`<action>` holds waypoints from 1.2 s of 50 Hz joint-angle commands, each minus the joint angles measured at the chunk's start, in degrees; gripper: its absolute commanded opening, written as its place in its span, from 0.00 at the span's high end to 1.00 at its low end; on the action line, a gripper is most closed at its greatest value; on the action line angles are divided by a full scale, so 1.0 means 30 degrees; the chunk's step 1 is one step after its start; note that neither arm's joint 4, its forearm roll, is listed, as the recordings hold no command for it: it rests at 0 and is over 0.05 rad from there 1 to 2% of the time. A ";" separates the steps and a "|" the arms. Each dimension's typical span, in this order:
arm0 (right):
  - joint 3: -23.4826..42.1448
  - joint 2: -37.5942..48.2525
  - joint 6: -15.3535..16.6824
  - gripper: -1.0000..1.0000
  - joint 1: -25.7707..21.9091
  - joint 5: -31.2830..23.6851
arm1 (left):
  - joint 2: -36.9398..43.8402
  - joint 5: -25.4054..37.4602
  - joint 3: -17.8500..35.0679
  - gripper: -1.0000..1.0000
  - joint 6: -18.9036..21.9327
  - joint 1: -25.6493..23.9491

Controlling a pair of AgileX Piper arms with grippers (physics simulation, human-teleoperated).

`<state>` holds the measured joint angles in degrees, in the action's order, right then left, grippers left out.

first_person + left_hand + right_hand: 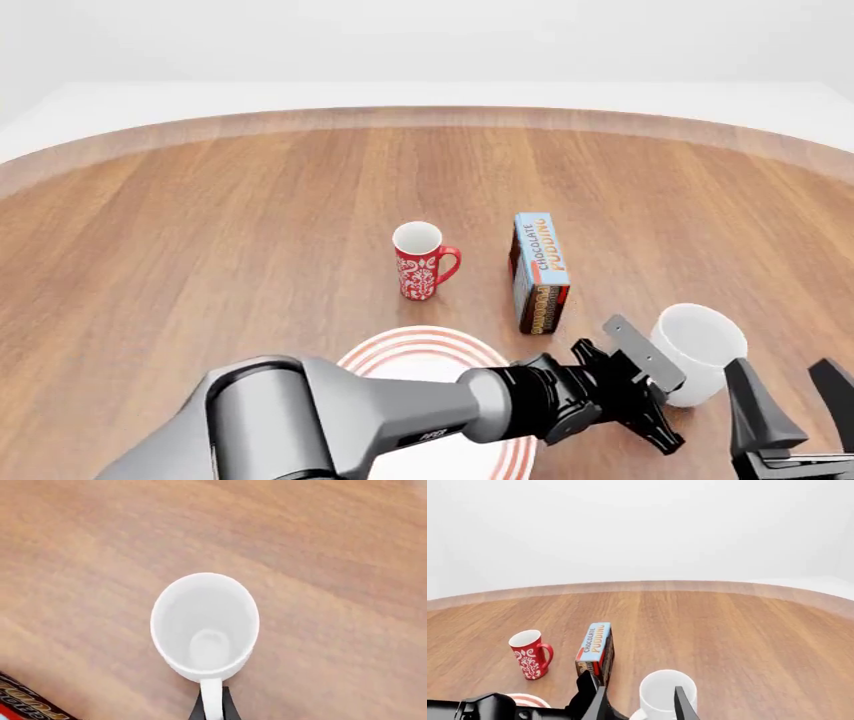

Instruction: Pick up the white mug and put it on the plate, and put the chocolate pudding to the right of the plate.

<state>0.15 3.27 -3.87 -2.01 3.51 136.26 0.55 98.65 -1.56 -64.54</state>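
The white mug point(699, 345) is to the right of the plate point(400, 352), near the table's front right. My left gripper point(661, 395) reaches across over the plate and is shut on the mug's handle. In the left wrist view the dark fingers point(196, 707) press both sides of the handle under the mug point(205, 622). I cannot tell if the mug rests on the table. The chocolate pudding point(539, 270) stands upright behind the plate's right side. My right gripper point(790, 400) is open and empty just right of the mug.
A red mug with white floral pattern point(422, 262) stands left of the pudding box, behind the plate. The left arm point(334, 420) covers much of the plate. The table's rounded far edge point(427, 115) runs across the back.
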 commanded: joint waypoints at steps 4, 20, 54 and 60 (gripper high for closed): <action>0.0032 -0.0782 -0.0036 0.00 0.0005 -0.0797 | 0.0161 -0.0072 -0.0008 1.00 0.0158 0.0092; -0.0010 0.0187 -0.0018 0.00 0.0021 0.0191 | -0.0227 -0.0464 -0.0595 1.00 0.0093 0.0047; -0.0013 0.0309 0.0066 0.00 0.0028 0.0386 | -0.2866 -0.1538 -0.2276 1.00 0.0421 0.1394; 0.0047 -0.0976 0.0067 0.00 0.0037 -0.0940 | -0.3397 -0.1773 -0.2734 1.00 0.0457 0.1507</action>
<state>0.15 3.59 -3.68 -1.93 3.98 128.87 -3.67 92.13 -0.73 -60.76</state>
